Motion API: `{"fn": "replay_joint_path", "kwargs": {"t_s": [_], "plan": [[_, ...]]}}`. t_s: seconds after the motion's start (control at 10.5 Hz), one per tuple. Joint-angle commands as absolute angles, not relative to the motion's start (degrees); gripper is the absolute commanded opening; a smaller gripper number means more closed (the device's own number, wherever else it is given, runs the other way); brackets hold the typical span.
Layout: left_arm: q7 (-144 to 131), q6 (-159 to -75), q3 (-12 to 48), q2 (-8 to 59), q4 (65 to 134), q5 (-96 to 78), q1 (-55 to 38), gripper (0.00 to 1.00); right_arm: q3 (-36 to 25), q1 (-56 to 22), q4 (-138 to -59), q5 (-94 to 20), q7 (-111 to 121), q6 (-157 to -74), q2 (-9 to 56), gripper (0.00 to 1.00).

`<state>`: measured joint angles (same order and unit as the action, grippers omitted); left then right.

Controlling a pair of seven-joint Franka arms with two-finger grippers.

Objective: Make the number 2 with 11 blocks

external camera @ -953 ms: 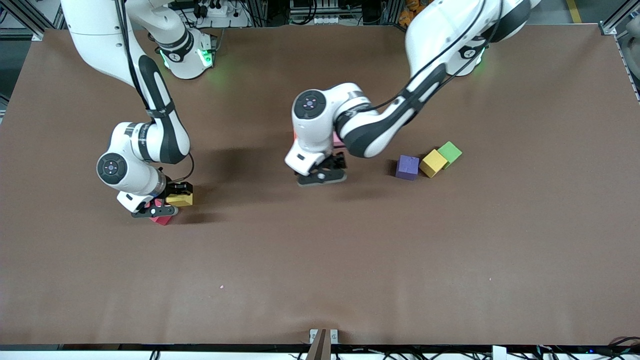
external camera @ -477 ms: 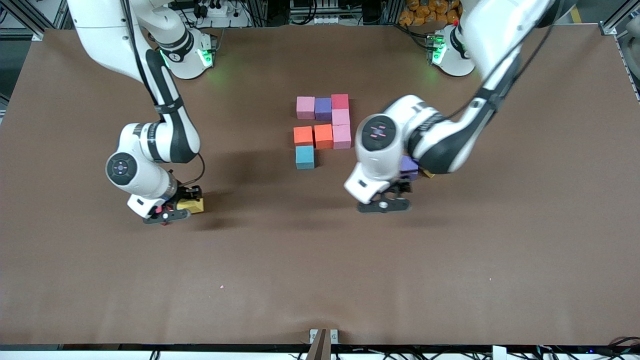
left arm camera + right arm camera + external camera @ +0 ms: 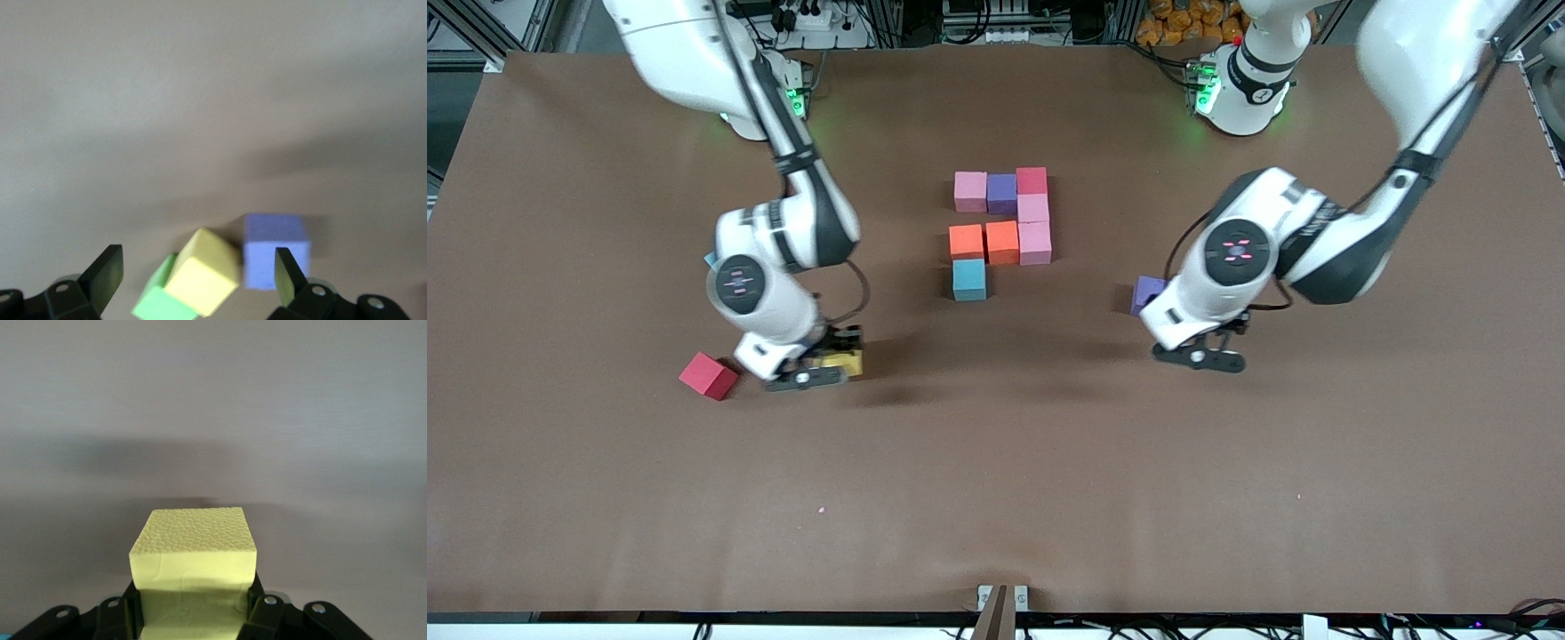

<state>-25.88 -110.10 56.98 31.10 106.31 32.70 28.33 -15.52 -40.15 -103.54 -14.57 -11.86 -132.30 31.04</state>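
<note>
The right gripper has its jaws clamped on a yellow block, up in the air over the bench. A red block lies on the bench at nine o'clock from it. The half-made number 2 sits mid-bench: pink, purple, red, orange and light blue blocks touching. The left gripper hangs with jaws wide apart and nothing in them. Just at twelve o'clock from those jaws lie a purple block, another yellow block and a green block.
</note>
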Motion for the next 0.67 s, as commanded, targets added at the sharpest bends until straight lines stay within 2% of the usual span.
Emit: {"fn": "replay_joint_path", "kwargs": {"t_s": [0.0,0.29,0.57], "plan": [[-20.58,-113.29,62.13,29.18,114.94,35.07,37.42,1.00,-14.59,-43.31,-93.63,-15.21,-18.27,-131.48,38.48,0.15],[-20.39,-116.45,62.14,29.97,120.75,36.20,37.62,1.00,-13.28,-45.96,-92.02,-15.38,-20.21,-131.66,39.90,0.15],[-20.13,-116.63,62.14,29.97,123.13,36.39,37.53,1.00,-10.29,-45.97,-90.79,-15.47,-22.41,-131.31,40.86,0.16]]}}
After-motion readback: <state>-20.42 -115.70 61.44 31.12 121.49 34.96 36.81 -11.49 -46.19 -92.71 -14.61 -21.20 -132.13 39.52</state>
